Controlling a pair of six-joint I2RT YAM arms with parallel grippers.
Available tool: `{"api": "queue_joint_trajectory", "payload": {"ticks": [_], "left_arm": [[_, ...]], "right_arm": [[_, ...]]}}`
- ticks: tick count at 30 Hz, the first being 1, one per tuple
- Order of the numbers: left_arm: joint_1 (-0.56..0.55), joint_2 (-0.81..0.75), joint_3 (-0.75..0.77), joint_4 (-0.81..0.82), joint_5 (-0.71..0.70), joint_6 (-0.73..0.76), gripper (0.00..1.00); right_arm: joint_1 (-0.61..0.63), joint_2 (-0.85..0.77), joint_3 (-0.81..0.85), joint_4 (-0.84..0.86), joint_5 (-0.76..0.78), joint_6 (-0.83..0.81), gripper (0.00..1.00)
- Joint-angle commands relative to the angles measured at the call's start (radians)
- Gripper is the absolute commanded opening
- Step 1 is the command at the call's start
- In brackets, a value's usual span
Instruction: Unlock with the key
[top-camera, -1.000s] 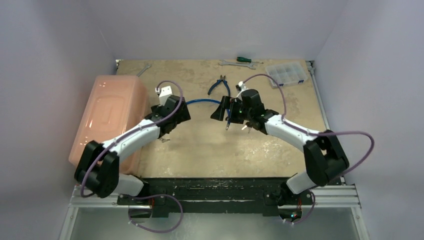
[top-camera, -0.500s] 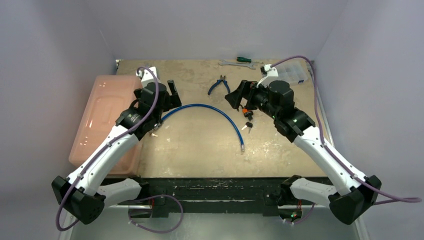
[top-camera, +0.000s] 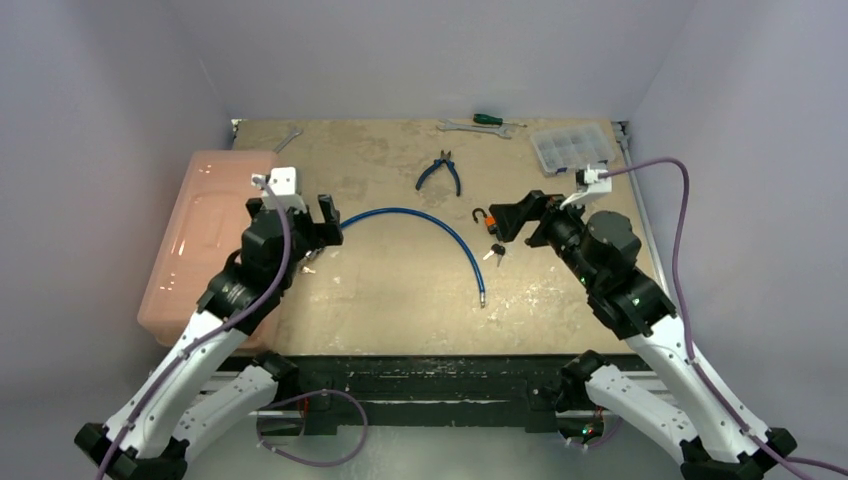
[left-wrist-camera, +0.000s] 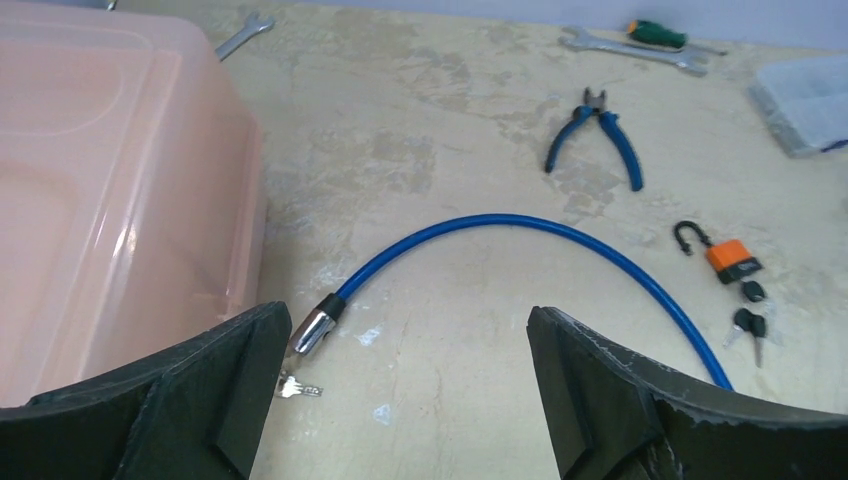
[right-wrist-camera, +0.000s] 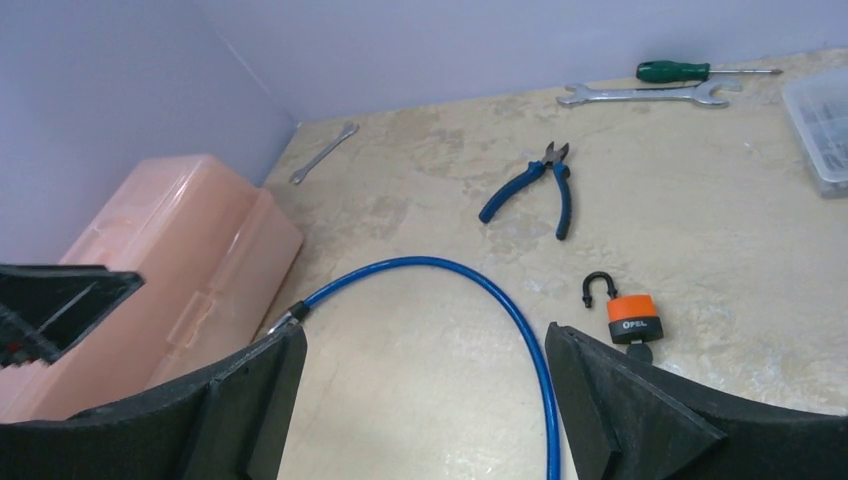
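— Scuffed beige desk (top-camera: 400, 300) is seen, boxed in by pale walls. Where is the orange padlock with the black shackle (right-wrist-camera: 632, 318) found?
— It is laid at three o'clock of the arched blue coated cable (top-camera: 400, 210). Small black-headed keys (left-wrist-camera: 750, 322) are laid just beside it, at six o'clock.
— And the claws?
— The left claw (left-wrist-camera: 408, 340) and the right claw (right-wrist-camera: 425, 340) are both held wide apart, with nothing clamped.

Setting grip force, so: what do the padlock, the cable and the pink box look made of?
Padlock: matte orange shell, likely a plastic or rubber cover over metal; its dark hook looks like coated steel.
Cable: glossy blue sleeve, probably vinyl over wire, with a shiny metal end.
Box: smooth, translucent pink plastic, with soft highlights.
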Motion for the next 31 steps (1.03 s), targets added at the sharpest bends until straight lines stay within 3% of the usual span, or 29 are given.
{"api": "queue_joint_trajectory", "payload": {"ticks": [1, 5, 11, 23, 31], "left_arm": [[0.004, -0.143, -0.07, 0.171, 0.121, 0.093, 0.97], [0.004, -0.23, -0.104, 0.2, 0.159, 0.105, 0.99], [0.004, -0.314, -0.132, 0.209, 0.101, 0.102, 0.99], [0.005, -0.273, -0.123, 0.199, 0.151, 0.094, 0.97], [0.004, -0.272, -0.128, 0.201, 0.155, 0.1, 0.97]], "right_arm": [[-0.002, -0.078, -0.1, 0.133, 0.047, 0.036, 0.99], [-0.003, -0.165, -0.171, 0.217, 0.108, 0.045, 0.99], [-0.002, -0.239, -0.218, 0.28, 0.149, 0.035, 0.99], [-0.003, -0.293, -0.263, 0.343, 0.156, 0.022, 0.99], [-0.003, -0.288, -0.23, 0.278, 0.183, 0.027, 0.99]]}}
